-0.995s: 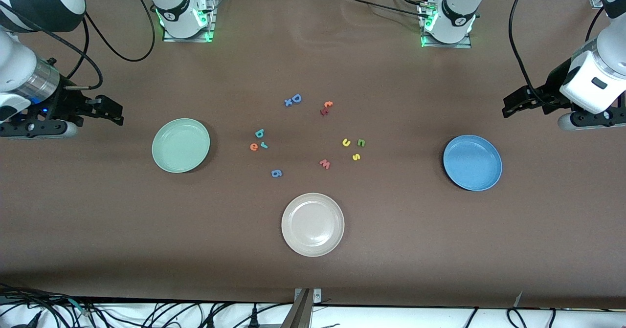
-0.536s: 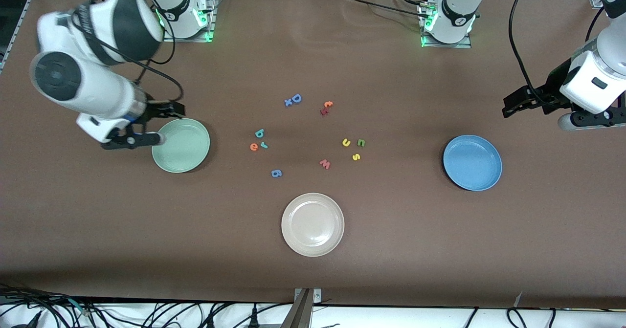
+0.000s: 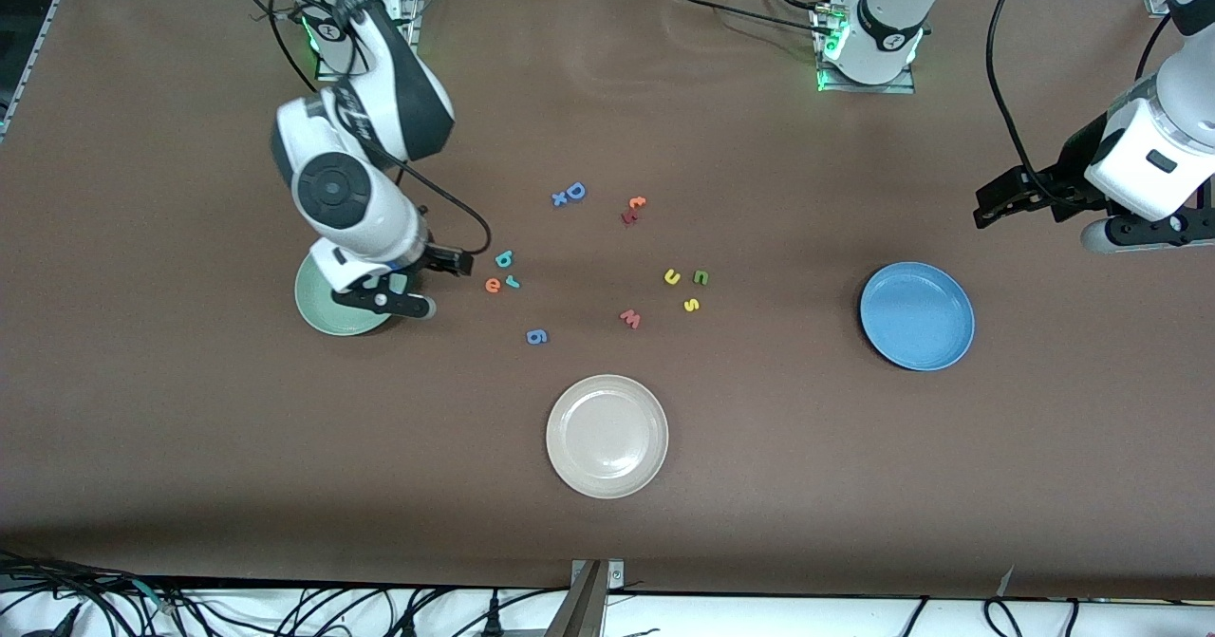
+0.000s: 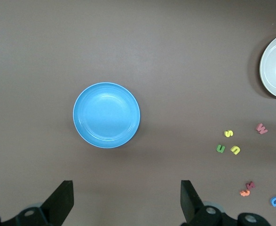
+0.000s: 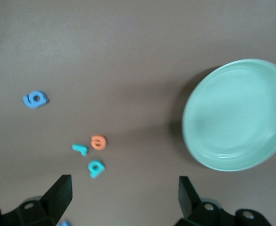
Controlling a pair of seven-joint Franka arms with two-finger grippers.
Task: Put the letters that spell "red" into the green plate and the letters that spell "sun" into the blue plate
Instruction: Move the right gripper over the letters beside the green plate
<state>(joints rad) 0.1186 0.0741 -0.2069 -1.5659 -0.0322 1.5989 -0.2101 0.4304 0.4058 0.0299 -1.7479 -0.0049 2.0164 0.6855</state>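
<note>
The orange "e" [image 3: 493,285], teal "d" [image 3: 504,258] and small teal "r" [image 3: 514,282] lie together mid-table, beside the green plate [image 3: 318,309], which my right arm partly covers. My right gripper [image 3: 454,265] hangs open and holds nothing, between that plate and these letters. Its wrist view shows the "e" [image 5: 98,141], "r" [image 5: 80,149], "d" [image 5: 96,168] and green plate [image 5: 236,115]. The yellow "u" [image 3: 672,276], green "n" [image 3: 700,277] and yellow "s" [image 3: 691,305] lie toward the blue plate [image 3: 917,315]. My left gripper [image 3: 987,208] waits open above the table's end by the blue plate [image 4: 106,115].
A cream-white plate [image 3: 607,436] sits nearer the front camera than the letters. Loose letters around: a blue "g" [image 3: 536,336], a salmon "w" [image 3: 630,318], a blue "D" [image 3: 574,192] and an orange-red pair [image 3: 633,208].
My right arm has swung in from its end of the table, across the green plate, to just beside the "e", "d" and "r". The left arm has not moved.
</note>
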